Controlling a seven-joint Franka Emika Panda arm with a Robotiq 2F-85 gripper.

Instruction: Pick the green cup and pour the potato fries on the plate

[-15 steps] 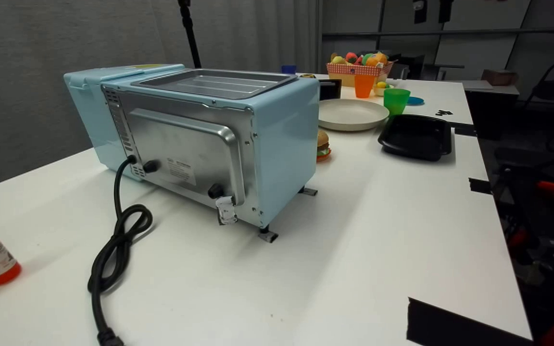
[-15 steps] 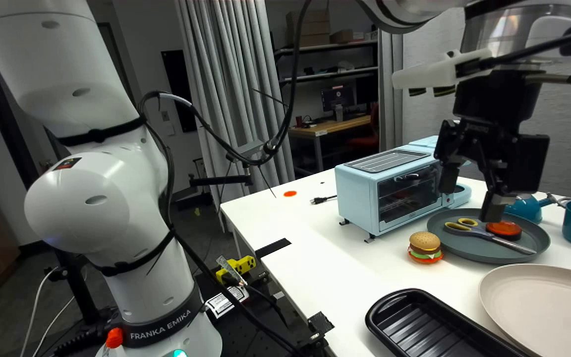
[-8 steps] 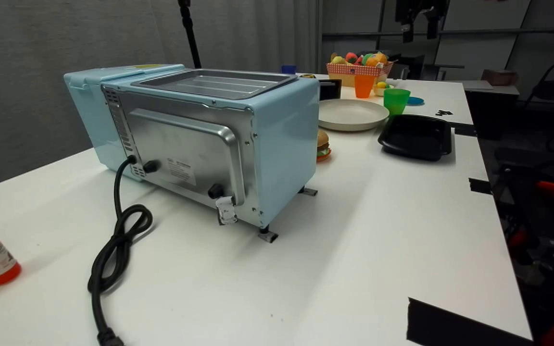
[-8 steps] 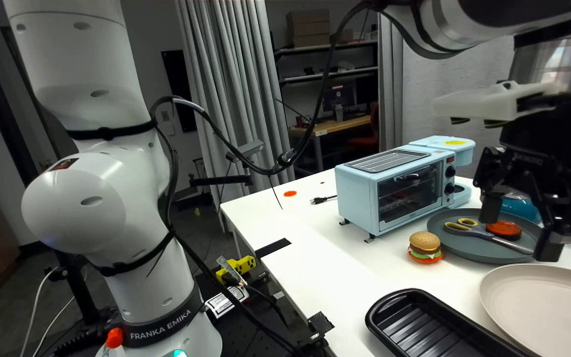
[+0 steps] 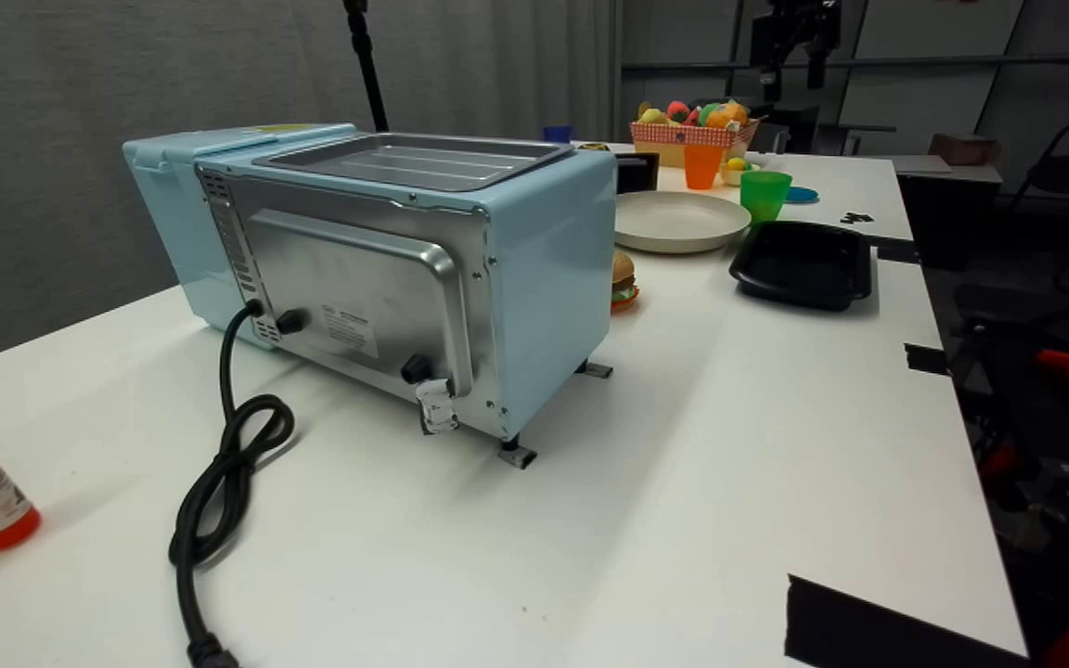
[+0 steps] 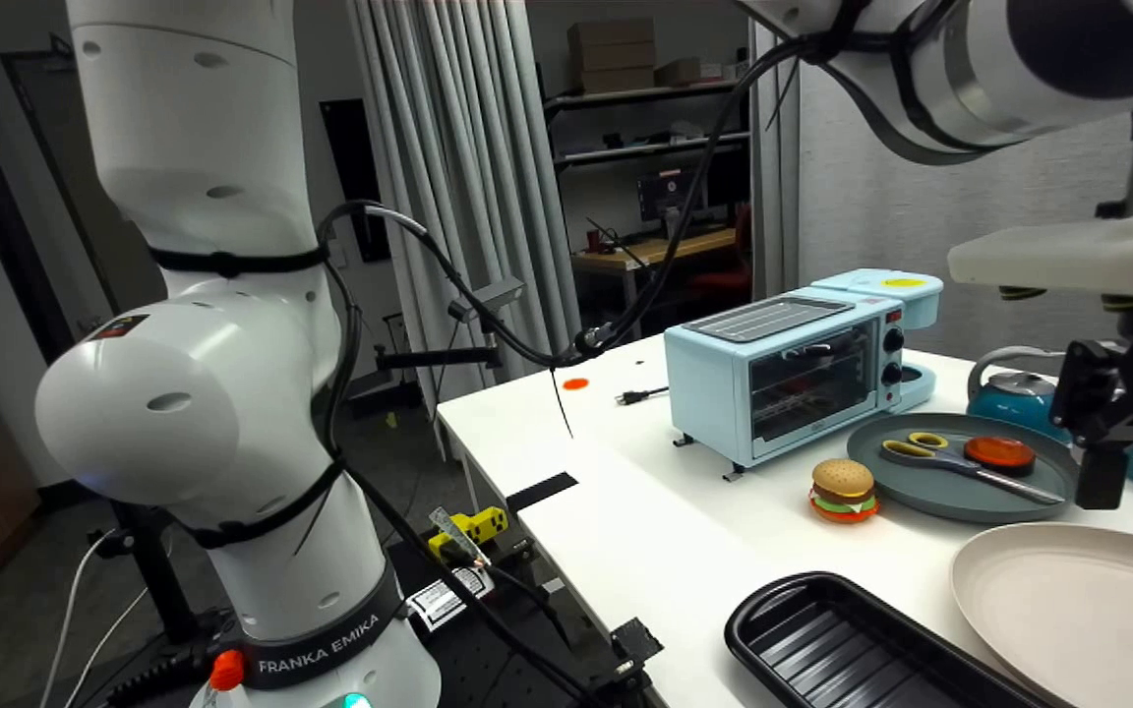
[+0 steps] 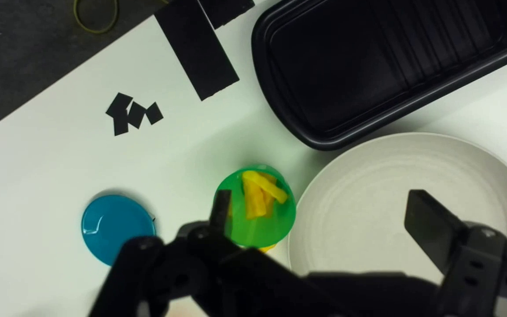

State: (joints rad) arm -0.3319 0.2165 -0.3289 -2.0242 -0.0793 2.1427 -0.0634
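The green cup (image 5: 765, 197) stands upright between the plate and the black tray in an exterior view. In the wrist view, the green cup (image 7: 258, 231) holds several yellow potato fries (image 7: 255, 200). The cup is out of view in the exterior view beside the arm. The white-cream plate (image 7: 368, 229) lies right beside the cup; it shows in both exterior views (image 5: 680, 223) (image 6: 1088, 610). My gripper (image 7: 318, 202) is open and empty, above the cup and plate. One finger overlaps the cup's edge in the picture, the other the plate. In an exterior view my gripper (image 5: 794, 82) hangs well above the table.
The black tray (image 7: 324, 88) lies beside the plate. A blue round lid (image 7: 115, 229) lies near the cup. An orange cup (image 5: 702, 167) and fruit basket (image 5: 683, 139) stand behind. A toy burger (image 6: 843, 490), grey plate with scissors (image 6: 921, 501) and toaster oven (image 6: 773, 369) are nearby.
My gripper has moved down and away from the toaster oven, toward the cup and plate side. It stays open. The objects on the table have not moved.
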